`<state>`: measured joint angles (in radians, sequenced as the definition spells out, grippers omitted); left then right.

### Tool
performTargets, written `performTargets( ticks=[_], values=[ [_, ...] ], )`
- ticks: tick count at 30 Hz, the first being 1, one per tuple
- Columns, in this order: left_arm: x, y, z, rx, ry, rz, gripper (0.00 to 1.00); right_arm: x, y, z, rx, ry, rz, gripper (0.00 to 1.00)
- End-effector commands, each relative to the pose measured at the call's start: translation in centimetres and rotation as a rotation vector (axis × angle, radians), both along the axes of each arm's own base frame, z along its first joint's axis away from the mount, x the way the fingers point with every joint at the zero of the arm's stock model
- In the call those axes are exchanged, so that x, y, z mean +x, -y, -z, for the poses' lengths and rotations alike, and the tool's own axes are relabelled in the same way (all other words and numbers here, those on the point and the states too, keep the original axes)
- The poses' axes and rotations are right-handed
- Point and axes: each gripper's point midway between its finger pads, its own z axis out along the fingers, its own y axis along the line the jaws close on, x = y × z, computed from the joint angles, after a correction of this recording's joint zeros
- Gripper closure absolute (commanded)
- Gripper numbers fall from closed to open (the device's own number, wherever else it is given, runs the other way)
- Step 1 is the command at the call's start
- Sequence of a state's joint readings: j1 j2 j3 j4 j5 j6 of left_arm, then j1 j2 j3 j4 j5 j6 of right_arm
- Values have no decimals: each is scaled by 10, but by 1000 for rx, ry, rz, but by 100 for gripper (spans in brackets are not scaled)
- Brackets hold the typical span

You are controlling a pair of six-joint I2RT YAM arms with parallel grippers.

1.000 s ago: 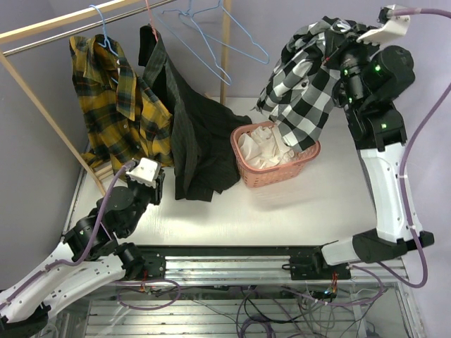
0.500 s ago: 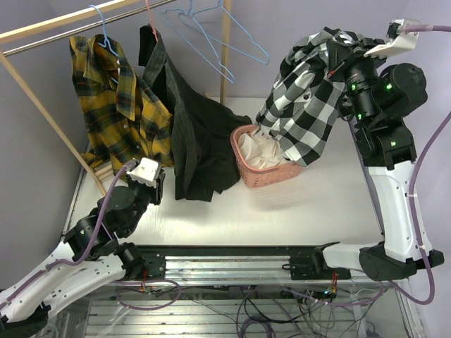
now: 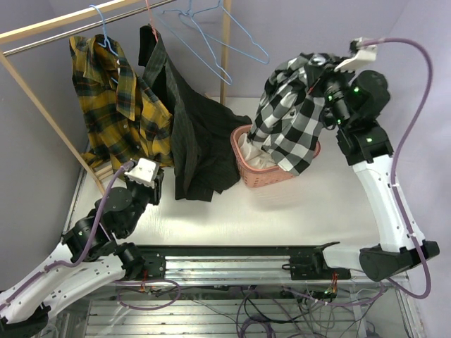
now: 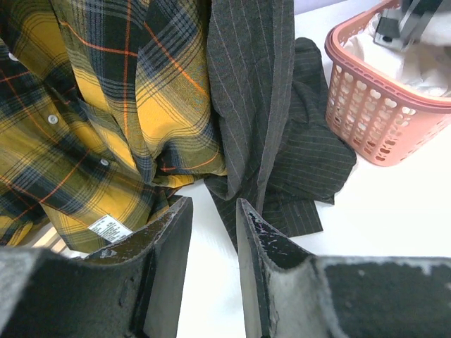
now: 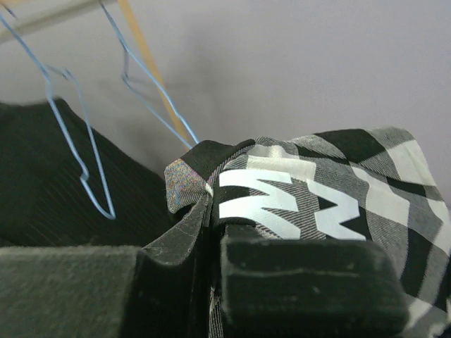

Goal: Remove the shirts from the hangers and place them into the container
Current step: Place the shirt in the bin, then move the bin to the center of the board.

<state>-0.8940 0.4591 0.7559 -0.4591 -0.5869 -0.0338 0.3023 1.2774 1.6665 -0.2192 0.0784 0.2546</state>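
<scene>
My right gripper (image 3: pixel 317 76) (image 5: pixel 211 211) is shut on the black-and-white checked shirt (image 3: pixel 285 123) (image 5: pixel 331 190), which hangs over the salmon-pink container (image 3: pixel 271 176) (image 4: pixel 380 120) with its lower end hanging free. A white shirt (image 3: pixel 248 151) lies inside. The yellow plaid shirt (image 3: pixel 120 105) (image 4: pixel 91 113) hangs on a light blue hanger (image 3: pixel 103 32). Beside it the dark pinstriped shirt (image 3: pixel 194 134) (image 4: pixel 275 105) hangs from a pink hook (image 3: pixel 148 14), its tail on the table. My left gripper (image 3: pixel 156 186) (image 4: pixel 213 208) stands open and empty, low in front of those two shirts.
Two empty light blue hangers (image 3: pixel 211 35) (image 5: pixel 84 162) hang on the rail at the back. A slanted wooden rack pole (image 3: pixel 42 113) stands at the left and an upright one (image 3: pixel 225 49) behind the container. Purple walls close the back and sides.
My right arm has moved down, lowering the checked shirt over the container. The left arm has not moved.
</scene>
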Motion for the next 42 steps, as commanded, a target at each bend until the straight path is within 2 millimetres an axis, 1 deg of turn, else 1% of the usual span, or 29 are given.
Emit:
performTargets(
  ticks=[1, 3, 5, 8, 9, 12, 15, 17, 20, 23, 25, 28, 31, 33, 35, 37, 38, 40, 42],
  values=[
    [1, -1, -6, -22, 22, -11, 57, 4, 5, 17, 10, -10, 29, 100],
    [2, 1, -5, -15, 19, -7, 57, 11, 4, 39, -6, -71, 40, 100],
    [4, 3, -4, -4, 14, -6, 58, 19, 4, 64, -28, -151, 51, 100],
    [4, 5, -2, 2, 7, 0, 58, 29, 1, 113, -75, -285, 44, 100],
    [4, 5, -2, 3, 6, 0, 58, 32, 0, 135, -87, -335, 40, 100],
    [4, 4, -2, -1, 8, -1, 58, 38, -5, 182, -107, -437, 6, 100],
    [3, 4, -3, -3, 10, -1, 58, 44, -16, 226, -123, -560, -65, 100],
    [4, 4, -3, -2, 10, -2, 58, 45, -27, 258, -137, -657, -125, 100],
    [4, 4, -3, -1, 9, -3, 58, 41, -42, 302, -139, -788, -211, 100],
    [4, 4, -3, -2, 10, -3, 58, 37, -43, 336, -148, -886, -224, 100],
    [4, 4, -2, -2, 11, -1, 58, 33, -40, 355, -164, -942, -213, 100],
    [4, 4, -3, -1, 12, 1, 57, 24, -32, 384, -183, -1013, -180, 100],
    [3, 4, -3, -3, 12, -1, 58, 14, -19, 415, -145, -1087, -155, 100],
    [3, 3, -3, -4, 13, -1, 57, 8, 0, 437, -76, -1140, -129, 100],
    [3, 3, -3, -7, 15, -1, 58, 4, 19, 455, -9, -1173, -98, 100],
    [3, 3, -4, -10, 17, 2, 58, 3, 42, 468, 28, -1189, -39, 100],
    [3, 4, -4, -10, 16, 3, 58, 4, 53, 471, 36, -1188, -8, 100],
    [3, 4, -3, -7, 15, 4, 58, 5, 70, 473, 33, -1186, 42, 100],
    [4, 5, -3, -4, 13, 4, 58, 9, 83, 471, -7, -1175, 98, 99]
  ],
)
